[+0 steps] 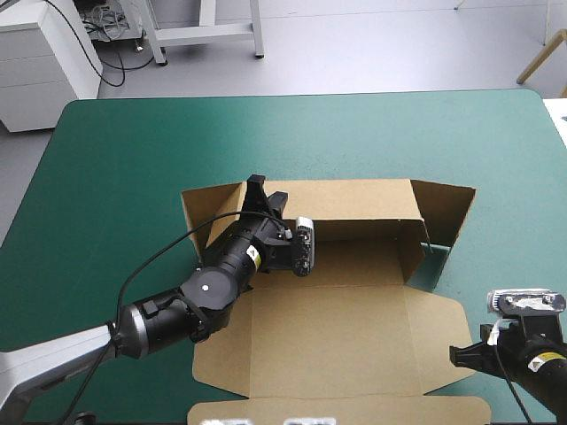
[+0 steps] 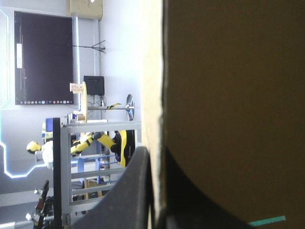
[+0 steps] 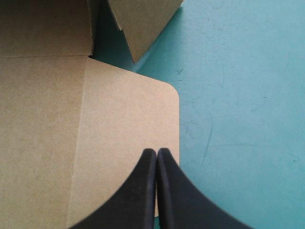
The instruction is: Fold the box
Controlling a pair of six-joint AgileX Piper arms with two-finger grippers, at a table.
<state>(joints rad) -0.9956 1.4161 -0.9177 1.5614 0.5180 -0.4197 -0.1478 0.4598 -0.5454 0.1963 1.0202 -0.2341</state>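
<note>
Box: brown board, part folded, lying from the middle of the table toward its near edge, a little toward the right edge. Its long axis runs left to right, parallel to the table's far edge.

Far wall: raised, standing along that axis. An end flap at each end of it, left and right, stands angled outward. The open side faces the near edge, where the broad panel lies flat on the teal-green cover with a side flap spread toward the right edge.

Left gripper: at the left end of the far wall. In the left wrist view its black fingers are all but closed, with the wall's edge pinched between them and the board rising ahead of them.

Right gripper: near the table's near right corner, over the side flap close to its rounded corner. Fingers pressed together in one arch, gripping nothing; the flap lies flat below them.

Yellow label on the left arm: writing too small to read.
</note>
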